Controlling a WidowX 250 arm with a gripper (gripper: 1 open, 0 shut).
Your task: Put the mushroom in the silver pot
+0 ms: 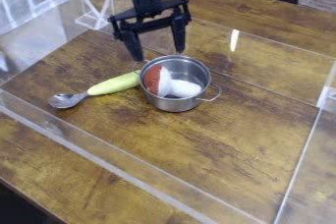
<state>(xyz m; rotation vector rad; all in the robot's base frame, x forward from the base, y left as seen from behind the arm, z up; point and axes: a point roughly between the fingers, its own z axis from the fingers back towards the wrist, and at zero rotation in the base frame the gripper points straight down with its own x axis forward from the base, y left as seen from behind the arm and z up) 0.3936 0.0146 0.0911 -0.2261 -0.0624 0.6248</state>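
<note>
The silver pot (pixel 192 95) stands near the middle of the wooden table. Inside it lies the mushroom (pixel 168 83), its reddish-brown cap against the left wall and its white stem pointing right. My gripper (pixel 156 41) hangs just behind and above the pot, black fingers (pixel 133 45) spread wide apart and pointing down. It is open with nothing between its fingers.
A spoon's yellow-green elongated handle (pixel 114 83) lies left of the pot, touching it. The spoon's grey metal bowl (pixel 66 99) lies further left. Clear plastic walls (pixel 157 194) fence the work area at the front, right and back left.
</note>
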